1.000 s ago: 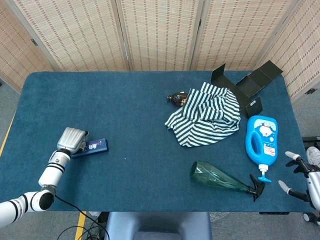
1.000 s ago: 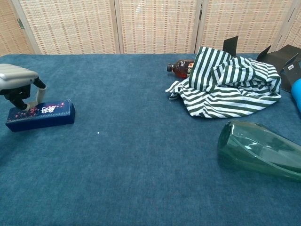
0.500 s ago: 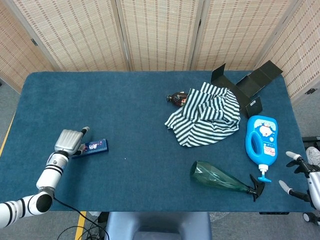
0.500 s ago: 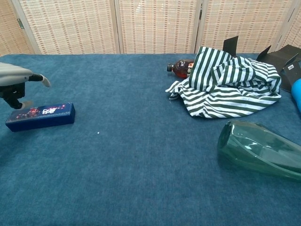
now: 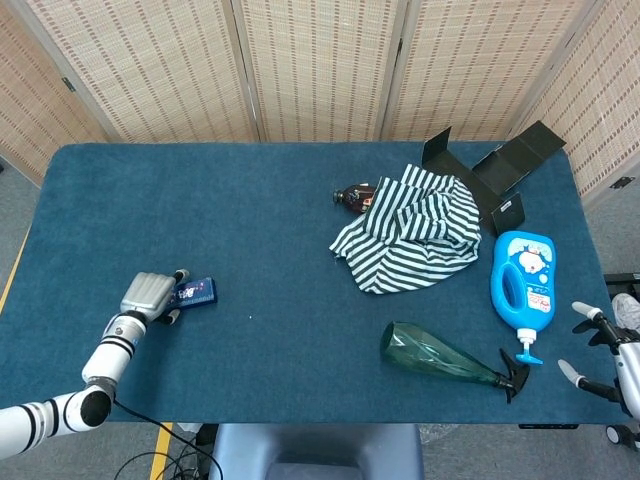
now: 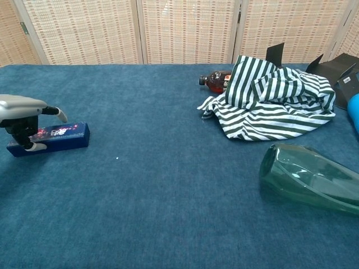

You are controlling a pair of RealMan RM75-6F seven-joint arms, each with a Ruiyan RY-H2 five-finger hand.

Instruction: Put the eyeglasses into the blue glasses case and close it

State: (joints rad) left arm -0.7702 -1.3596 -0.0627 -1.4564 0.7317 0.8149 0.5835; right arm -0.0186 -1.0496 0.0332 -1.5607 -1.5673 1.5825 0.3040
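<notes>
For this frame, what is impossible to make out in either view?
- Eyeglasses: not seen in either view.
- Blue glasses case: its left end is covered by the left hand; contact unclear.
- Brown bottle: mostly under the striped cloth.
- Right hand: cut by the head view's edge; absent from chest view.

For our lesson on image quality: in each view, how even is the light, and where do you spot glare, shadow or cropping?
Head view: even, soft light, sharp throughout, faint shine on the green spray bottle. Chest view: spray bottle and left hand cropped at the frame edges, soft shadow beneath the striped cloth.
</notes>
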